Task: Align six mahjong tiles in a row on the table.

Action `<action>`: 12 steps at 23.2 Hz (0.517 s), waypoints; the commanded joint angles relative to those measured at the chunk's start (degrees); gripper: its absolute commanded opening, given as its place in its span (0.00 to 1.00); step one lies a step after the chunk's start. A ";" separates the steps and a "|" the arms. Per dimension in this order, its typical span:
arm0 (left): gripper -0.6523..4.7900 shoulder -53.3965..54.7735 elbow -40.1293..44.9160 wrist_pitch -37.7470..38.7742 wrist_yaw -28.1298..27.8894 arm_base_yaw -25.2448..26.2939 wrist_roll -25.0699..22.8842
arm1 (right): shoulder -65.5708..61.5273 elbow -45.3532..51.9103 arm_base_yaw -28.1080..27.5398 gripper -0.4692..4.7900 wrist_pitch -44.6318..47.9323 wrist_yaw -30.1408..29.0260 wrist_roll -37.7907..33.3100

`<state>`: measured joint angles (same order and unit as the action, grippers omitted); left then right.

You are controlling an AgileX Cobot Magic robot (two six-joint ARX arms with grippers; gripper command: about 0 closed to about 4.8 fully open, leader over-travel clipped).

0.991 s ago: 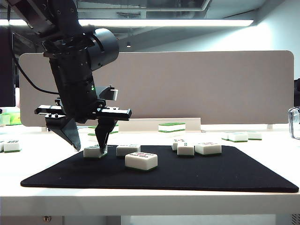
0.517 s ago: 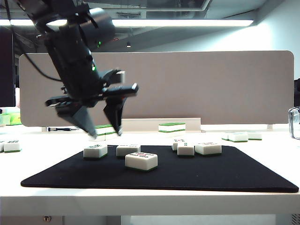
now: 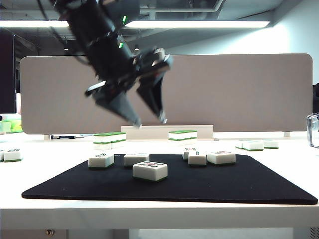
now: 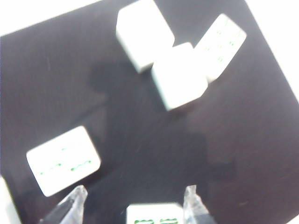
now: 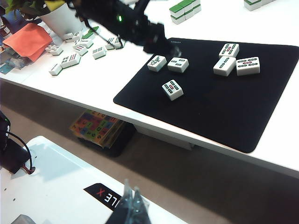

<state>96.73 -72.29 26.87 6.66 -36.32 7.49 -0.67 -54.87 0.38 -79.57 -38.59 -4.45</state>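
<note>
I see my left gripper (image 3: 149, 121) hanging upper-center, jaws open and empty, above the 6 mahjong tiles (image 3: 150, 170); right gripper (image 5: 132, 199) jaws closed off the counter (image 3: 149, 211).

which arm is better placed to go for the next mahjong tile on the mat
Left. The left gripper hangs open above the black mat, with the tiles right beneath its camera. The right gripper is shut and parked high, off the table edge, away from every tile.
</note>
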 commanded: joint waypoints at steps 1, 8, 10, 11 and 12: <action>0.62 -0.24 -8.20 5.27 -0.42 -0.76 -0.13 | 0.68 -0.15 0.09 0.09 0.55 0.13 0.20; 0.62 5.97 -29.48 21.59 -0.63 -0.74 -1.73 | 0.68 -0.15 0.07 0.09 0.55 0.13 0.20; 0.62 8.83 -35.50 24.20 -0.63 -0.74 -2.91 | 0.68 -0.15 0.09 0.09 0.55 0.13 0.20; 0.62 9.86 -37.33 25.11 -0.63 -0.74 -2.99 | 0.68 -0.15 0.09 0.09 0.55 0.13 0.20; 0.62 10.71 -38.66 25.64 -0.63 -0.74 -2.97 | 0.68 -0.15 0.09 0.09 0.55 0.13 0.20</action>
<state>106.69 -109.34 51.46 6.00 -36.99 5.10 -0.67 -54.87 0.40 -79.57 -38.57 -4.45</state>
